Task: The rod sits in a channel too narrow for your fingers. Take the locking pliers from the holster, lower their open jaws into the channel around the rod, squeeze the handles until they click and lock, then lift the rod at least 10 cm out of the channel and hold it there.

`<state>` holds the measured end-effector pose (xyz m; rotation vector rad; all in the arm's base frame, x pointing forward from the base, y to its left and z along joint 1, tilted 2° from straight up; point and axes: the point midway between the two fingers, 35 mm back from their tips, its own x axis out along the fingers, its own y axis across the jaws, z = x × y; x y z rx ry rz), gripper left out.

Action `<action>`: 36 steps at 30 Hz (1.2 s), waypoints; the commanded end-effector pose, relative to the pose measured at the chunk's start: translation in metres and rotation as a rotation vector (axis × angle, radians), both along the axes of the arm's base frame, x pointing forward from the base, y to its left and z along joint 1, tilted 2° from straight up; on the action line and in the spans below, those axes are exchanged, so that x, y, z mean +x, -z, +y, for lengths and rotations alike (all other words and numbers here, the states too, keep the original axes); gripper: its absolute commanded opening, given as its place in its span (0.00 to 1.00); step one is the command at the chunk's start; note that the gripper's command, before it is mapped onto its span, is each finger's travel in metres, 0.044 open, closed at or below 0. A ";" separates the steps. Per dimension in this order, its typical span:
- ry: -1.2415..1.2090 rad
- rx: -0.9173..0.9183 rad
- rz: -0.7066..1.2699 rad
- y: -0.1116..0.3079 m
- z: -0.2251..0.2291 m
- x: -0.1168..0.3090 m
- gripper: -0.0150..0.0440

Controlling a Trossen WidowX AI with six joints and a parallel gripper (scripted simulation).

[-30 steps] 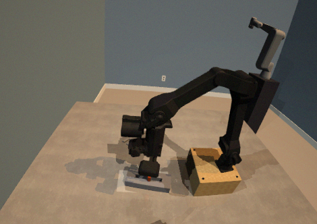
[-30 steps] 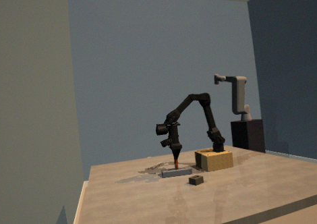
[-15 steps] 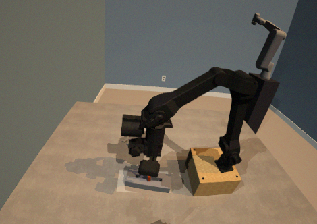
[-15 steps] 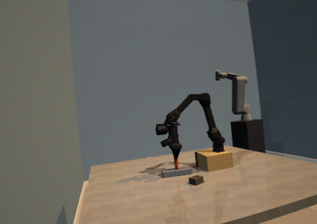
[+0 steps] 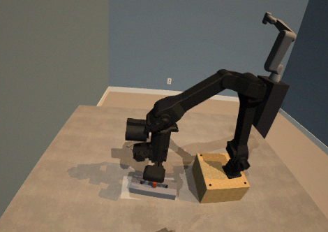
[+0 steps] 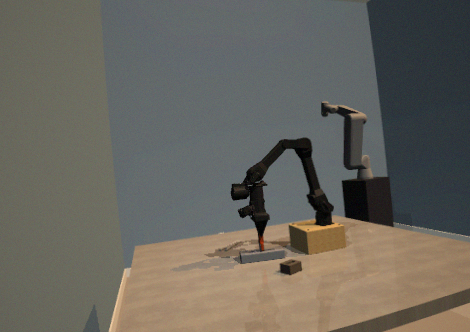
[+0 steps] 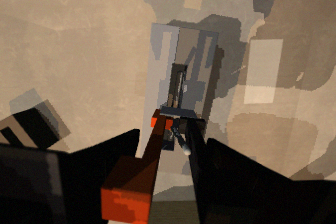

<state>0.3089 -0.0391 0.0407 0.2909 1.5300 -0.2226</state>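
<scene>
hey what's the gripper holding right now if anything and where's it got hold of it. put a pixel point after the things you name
The gripper (image 5: 156,164) (image 6: 260,222) (image 7: 173,139) holds the locking pliers (image 6: 261,242) (image 7: 126,202) by their handles, one orange, one black.

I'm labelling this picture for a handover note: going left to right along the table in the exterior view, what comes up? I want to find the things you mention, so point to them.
Grey channel block (image 5: 153,192) (image 6: 262,256) (image 7: 161,65), small dark holster block (image 6: 290,267) (image 7: 27,127), tan box under the arm's base (image 5: 225,193) (image 6: 326,240).
</scene>
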 end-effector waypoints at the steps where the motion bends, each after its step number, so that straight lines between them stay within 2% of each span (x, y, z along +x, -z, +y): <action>1: -0.004 -0.001 0.000 0.001 -0.001 0.000 0.67; 31: -0.004 -0.001 0.000 0.001 -0.002 -0.001 0.63; 36: -0.004 -0.001 0.000 0.001 -0.002 -0.001 0.43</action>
